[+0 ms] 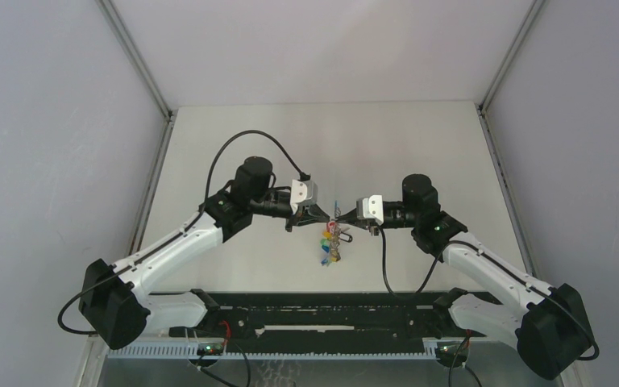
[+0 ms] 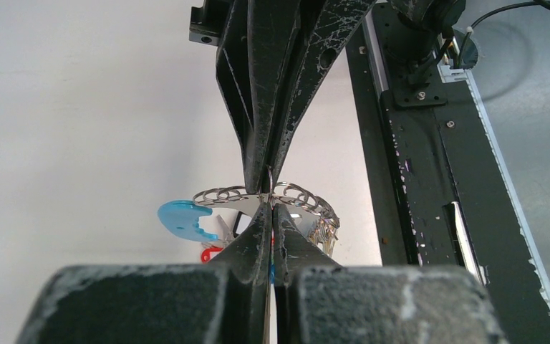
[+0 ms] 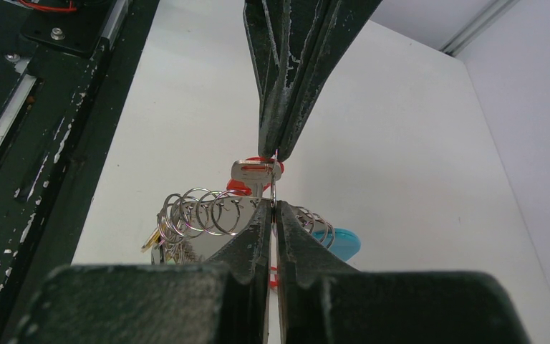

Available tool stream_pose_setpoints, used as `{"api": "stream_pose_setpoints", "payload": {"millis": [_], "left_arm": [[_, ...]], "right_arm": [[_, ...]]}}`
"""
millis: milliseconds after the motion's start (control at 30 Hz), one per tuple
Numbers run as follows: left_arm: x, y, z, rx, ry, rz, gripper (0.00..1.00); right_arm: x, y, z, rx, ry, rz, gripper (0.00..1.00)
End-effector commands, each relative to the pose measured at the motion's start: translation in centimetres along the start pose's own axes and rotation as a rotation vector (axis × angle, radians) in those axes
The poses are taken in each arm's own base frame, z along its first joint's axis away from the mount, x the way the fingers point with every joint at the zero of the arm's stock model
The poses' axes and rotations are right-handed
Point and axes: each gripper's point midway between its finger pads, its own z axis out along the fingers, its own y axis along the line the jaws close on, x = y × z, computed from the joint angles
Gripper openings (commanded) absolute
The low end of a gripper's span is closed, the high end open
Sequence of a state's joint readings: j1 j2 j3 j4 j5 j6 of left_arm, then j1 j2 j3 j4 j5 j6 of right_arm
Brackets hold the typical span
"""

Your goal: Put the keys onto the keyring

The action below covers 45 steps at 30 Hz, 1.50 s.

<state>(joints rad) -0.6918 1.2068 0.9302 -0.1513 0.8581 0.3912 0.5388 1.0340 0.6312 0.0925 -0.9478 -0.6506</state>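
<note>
Both grippers meet tip to tip above the middle of the table. The keyring (image 1: 334,240) hangs between them, a metal band strung with several small split rings (image 3: 200,209) and coloured tags, one of them light blue (image 2: 180,218). My right gripper (image 3: 273,208) is shut on the keyring's rim. The silver key with the red tag (image 3: 253,170) hangs from a small ring at the tip of my left gripper (image 3: 273,152), which is shut on that ring. In the left wrist view the red tag (image 2: 210,253) peeks out beside my left gripper (image 2: 271,208).
A black rail (image 1: 314,314) runs along the near edge of the white table (image 1: 419,145), below the hanging keys. Grey enclosure walls (image 1: 48,161) stand at the left, right and back.
</note>
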Motion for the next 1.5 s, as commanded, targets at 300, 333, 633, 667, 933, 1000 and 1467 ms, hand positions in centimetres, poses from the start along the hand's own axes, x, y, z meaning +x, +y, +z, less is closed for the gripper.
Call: {"api": "stream_pose_setpoints", "payload": {"millis": [300,333,633,667,933,1000,1467], "left_arm": [[-3.88,1.18,-0.48,-0.053,-0.073,0.065,0.0],[-3.95,1.21,-0.52,-0.056,-0.076,0.066,0.0],[-3.85,1.34,-0.6,-0.069,-0.079,0.065,0.0],[-3.85,1.34,-0.6,-0.069,-0.079,0.065,0.0],[-3.54,1.42,-0.62,-0.078,-0.073,0.062,0.0],[-3.55,1.42,-0.63,-0.078,-0.073,0.063,0.0],[-3.28,1.03,-0.55,-0.057,-0.067,0.054,0.0]], "right_arm": [[-3.21,-1.62,-0.13,0.025,-0.059,-0.09,0.0],[-3.22,-1.61,-0.12,0.025,-0.059,-0.09,0.0],[-3.14,-1.7,-0.12,0.029,-0.056,-0.088,0.0],[-3.14,-1.71,-0.13,0.03,-0.056,-0.09,0.0],[-3.21,-1.74,-0.18,0.033,-0.055,-0.088,0.0],[-3.23,-1.78,-0.23,0.036,-0.054,-0.089,0.0],[-3.04,-2.59,-0.43,0.083,-0.034,-0.08,0.0]]}}
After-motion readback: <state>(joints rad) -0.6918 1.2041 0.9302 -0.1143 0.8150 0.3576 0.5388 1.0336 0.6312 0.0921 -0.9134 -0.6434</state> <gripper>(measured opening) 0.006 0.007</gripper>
